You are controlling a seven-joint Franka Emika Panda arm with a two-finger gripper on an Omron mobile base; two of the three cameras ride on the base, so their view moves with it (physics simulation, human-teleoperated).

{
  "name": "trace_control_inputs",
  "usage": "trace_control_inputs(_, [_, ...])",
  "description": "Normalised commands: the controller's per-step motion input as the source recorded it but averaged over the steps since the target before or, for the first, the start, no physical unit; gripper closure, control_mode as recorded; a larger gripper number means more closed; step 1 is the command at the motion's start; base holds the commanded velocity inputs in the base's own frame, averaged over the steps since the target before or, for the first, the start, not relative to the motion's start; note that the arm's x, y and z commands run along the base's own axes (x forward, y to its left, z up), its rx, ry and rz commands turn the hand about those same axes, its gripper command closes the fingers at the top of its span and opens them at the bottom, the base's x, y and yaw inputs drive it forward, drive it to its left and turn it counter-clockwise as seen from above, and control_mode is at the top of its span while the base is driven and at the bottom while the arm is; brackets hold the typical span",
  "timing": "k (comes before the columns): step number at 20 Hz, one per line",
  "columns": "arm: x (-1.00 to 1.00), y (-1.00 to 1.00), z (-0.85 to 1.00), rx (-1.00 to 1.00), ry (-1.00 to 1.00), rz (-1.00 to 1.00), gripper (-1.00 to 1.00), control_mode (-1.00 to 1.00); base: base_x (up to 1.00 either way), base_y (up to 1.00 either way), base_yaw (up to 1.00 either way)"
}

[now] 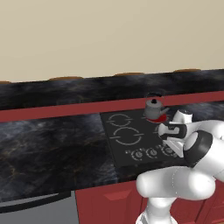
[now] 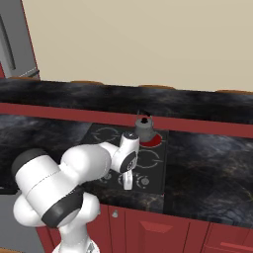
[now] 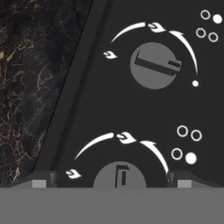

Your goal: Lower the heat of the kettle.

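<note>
The kettle (image 1: 154,108) sits on the hob's (image 1: 131,151) far right burner (image 2: 154,141), which glows red. That glow is plainer from the right; from the left the kettle mostly covers it. The gripper (image 3: 109,183) hangs over the knob row at the hob's front edge, its tips spread wide either side of one knob (image 3: 120,176), half cut off below. A second knob (image 3: 154,65) lies beyond. Markings are flame symbols and dots, no words.
</note>
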Motion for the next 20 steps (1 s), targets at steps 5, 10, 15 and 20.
trace_control_inputs(5, [0.0, 0.0, -0.12, 0.0, 0.0, 0.0, -1.0, -1.0, 0.0, 0.0, 0.0])
trace_control_inputs(10, [0.0, 0.0, -0.23, -0.01, 0.01, 0.0, -1.0, -1.0, 0.0, 0.0, 0.0])
trace_control_inputs(15, [0.0, 0.0, -0.22, 0.0, 0.01, 0.0, 1.0, -1.0, 0.0, 0.0, 0.0])
trace_control_inputs(20, [0.0, 0.0, -0.21, 0.0, 0.0, 0.0, 1.0, -1.0, 0.0, 0.0, 0.0])
